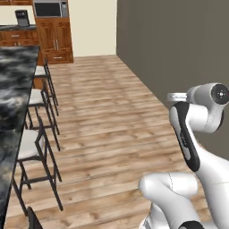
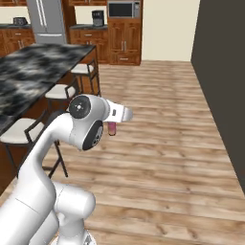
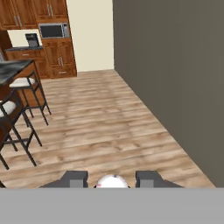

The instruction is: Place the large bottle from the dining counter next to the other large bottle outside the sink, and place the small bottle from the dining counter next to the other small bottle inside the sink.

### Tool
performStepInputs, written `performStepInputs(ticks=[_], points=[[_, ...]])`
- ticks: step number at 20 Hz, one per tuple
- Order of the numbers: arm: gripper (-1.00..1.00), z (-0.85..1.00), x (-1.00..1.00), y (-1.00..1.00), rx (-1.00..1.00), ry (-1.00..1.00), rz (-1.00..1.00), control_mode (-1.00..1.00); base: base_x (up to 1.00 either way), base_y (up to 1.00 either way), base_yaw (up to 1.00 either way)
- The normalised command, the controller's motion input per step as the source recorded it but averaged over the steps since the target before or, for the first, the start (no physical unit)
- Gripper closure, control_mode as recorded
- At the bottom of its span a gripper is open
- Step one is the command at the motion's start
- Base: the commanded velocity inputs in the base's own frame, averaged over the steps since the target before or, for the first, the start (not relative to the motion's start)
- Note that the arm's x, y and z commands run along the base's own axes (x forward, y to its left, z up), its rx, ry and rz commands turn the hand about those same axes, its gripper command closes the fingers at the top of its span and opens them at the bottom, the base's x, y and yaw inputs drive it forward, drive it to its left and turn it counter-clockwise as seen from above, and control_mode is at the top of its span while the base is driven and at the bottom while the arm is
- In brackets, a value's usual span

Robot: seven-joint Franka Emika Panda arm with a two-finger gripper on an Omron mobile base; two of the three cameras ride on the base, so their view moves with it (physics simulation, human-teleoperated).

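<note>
The small bottle, pinkish-orange, hangs just under my hand above the wood floor. In the hand view its pale rounded end sits between the two dark fingertips, and my gripper is shut on it. The dining counter, with its black-and-white marbled top, lies to the left, and one corner of it reaches into the hand view. The sink, both large bottles and the other small bottle are out of view.
Several stools stand along the counter's side. A dark grey wall runs along the right. Wooden cabinets with a microwave and a fridge line the far end. Open wood floor stretches ahead.
</note>
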Motion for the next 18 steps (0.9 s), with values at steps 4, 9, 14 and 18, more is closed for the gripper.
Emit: performStepInputs(ticks=[4,9,14,18], points=[[1.0,0.0,0.0,0.0,0.0,0.0,0.0,1.0,-1.0,-0.06,-0.03],[1.0,0.0,0.0,0.0,0.0,0.0,0.0,1.0,-1.0,-0.01,-0.01],[1.0,0.0,0.0,0.0,0.0,0.0,0.0,1.0,-1.0,0.0,0.0],[1.0,0.0,0.0,0.0,0.0,0.0,0.0,1.0,-1.0,0.17,0.0]])
